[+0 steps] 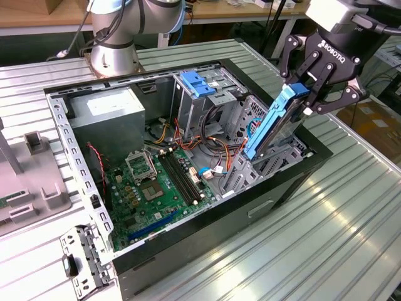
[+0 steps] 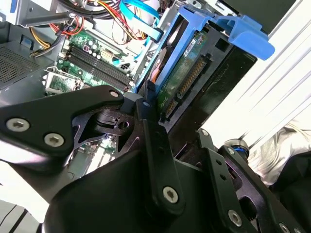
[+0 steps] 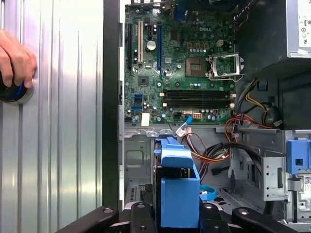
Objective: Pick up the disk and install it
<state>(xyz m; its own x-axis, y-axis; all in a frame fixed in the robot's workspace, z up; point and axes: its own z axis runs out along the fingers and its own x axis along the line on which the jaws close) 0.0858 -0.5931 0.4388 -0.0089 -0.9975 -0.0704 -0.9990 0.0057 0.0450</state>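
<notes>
The disk [image 1: 269, 128], a flat drive in blue plastic side rails, stands steeply tilted over the front corner of the open computer case [image 1: 66, 135], at the exterior view's right. Its lower end dips among the metal bay walls [image 1: 276, 160] there. My gripper [image 1: 299, 94] is shut on the disk's upper end, black fingers on either side. In the second wrist view the disk [image 2: 187, 73] shows its green circuit side and connector, with a finger [image 2: 147, 104] against its edge. In the first wrist view the disk's blue rail [image 3: 177, 191] sits between the gripper's [image 3: 172, 216] fingers.
Inside the case lie the motherboard [image 1: 150, 188], loose orange and black cables [image 1: 216, 147], a grey power supply [image 1: 106, 113] and an upright cage with a blue latch [image 1: 197, 84]. A person's hand [image 3: 14, 60] rests on the ribbed table [image 1: 326, 238] beside the case.
</notes>
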